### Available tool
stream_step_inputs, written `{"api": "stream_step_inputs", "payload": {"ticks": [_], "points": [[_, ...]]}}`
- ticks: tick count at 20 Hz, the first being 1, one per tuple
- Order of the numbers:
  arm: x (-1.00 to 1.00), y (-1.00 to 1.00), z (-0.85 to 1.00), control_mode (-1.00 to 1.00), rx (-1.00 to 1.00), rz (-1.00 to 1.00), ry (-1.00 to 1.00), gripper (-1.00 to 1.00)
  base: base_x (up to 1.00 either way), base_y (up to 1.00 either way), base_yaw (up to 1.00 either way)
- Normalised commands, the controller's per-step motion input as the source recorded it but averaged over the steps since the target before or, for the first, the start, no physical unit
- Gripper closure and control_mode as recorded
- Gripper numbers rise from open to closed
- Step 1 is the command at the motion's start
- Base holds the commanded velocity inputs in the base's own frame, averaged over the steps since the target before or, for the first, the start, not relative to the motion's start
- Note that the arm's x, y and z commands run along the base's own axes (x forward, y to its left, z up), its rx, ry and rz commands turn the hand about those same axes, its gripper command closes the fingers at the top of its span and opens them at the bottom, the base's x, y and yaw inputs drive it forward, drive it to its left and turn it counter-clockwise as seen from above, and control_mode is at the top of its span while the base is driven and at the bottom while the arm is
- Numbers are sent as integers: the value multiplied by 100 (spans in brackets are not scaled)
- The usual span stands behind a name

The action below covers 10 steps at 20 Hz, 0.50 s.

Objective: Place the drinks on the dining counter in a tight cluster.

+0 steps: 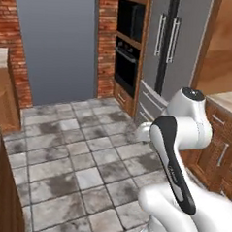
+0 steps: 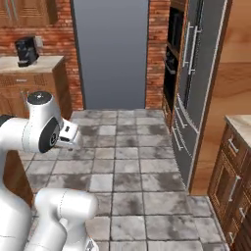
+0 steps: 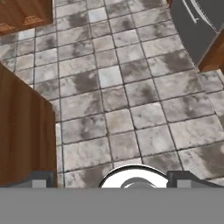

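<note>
Right base view: a grey mottled stone-tile floor [image 2: 137, 166] spreads ahead, plain grey panel at twelve o'clock, tall steel fridge [image 2: 193, 73] at two. Hand view: the two-finger gripper [image 3: 111, 181] stands wide apart, empty, over tiles; I cannot tell where the drinks are.

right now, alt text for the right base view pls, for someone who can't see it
The white robot arm rises at lower left over a grey stone tile floor in a brick-walled kitchen. A steel fridge and a wall oven stand on the right, and a black coffee machine sits on a far-left counter.
</note>
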Motion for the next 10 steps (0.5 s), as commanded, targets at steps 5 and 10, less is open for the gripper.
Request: {"api": "stream_step_inputs", "payload": {"ticks": [5,10], "points": [[0,0,0,100,0,0,0,-100,0,0,-100],[0,0,0,100,0,0,0,-100,4,6,-99]]}}
